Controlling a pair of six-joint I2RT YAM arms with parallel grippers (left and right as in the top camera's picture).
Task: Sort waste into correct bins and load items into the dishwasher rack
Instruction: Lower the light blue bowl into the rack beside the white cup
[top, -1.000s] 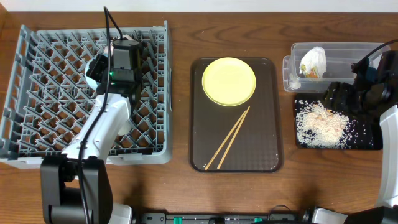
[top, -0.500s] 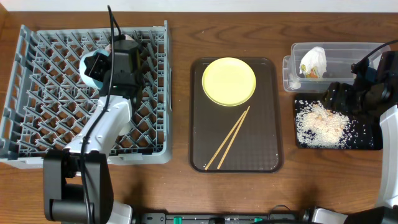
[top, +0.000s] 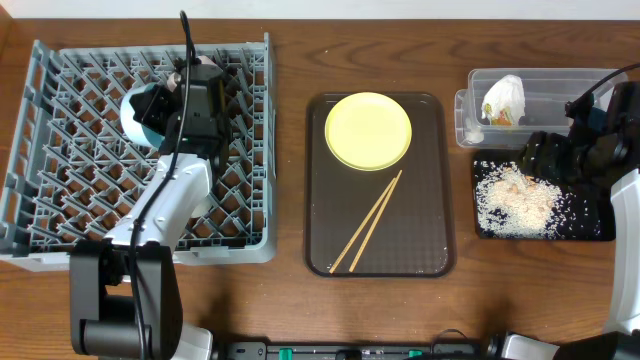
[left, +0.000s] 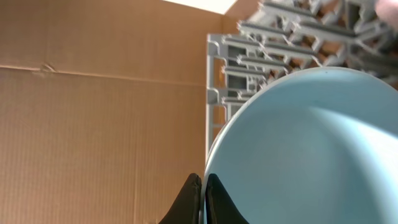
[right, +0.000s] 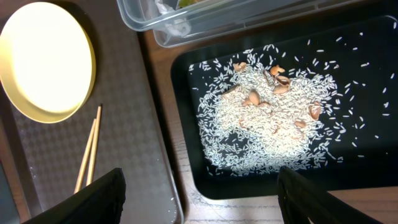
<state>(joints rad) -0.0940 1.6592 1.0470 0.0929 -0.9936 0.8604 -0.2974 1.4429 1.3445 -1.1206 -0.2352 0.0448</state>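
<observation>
My left gripper (left: 203, 196) is shut on the rim of the light blue bowl (left: 311, 155) and holds it on edge over the back of the grey dishwasher rack (top: 80, 200); the bowl also shows in the overhead view (top: 140, 108). My right gripper (right: 199, 199) is open and empty above the black tray (right: 367, 180), which holds the rice crumbs (right: 267, 130). The yellow plate (top: 368, 131) and the chopsticks (top: 367, 222) lie on the brown serving tray (top: 330, 250). The white napkin (top: 504, 98) and the snack wrapper (top: 500, 119) are in the clear tub (top: 545, 85). The white bowl and the small cup are mostly hidden by my left arm.
A small clear lid or container (top: 466, 118) stands at the tub's left side. Bare wooden tabletop (top: 290, 150) lies between the rack and the serving tray. A cardboard wall (left: 93, 124) fills the left of the left wrist view.
My left gripper has carried the blue bowl a little to the left and toward the back of the rack. The right arm has not moved.
</observation>
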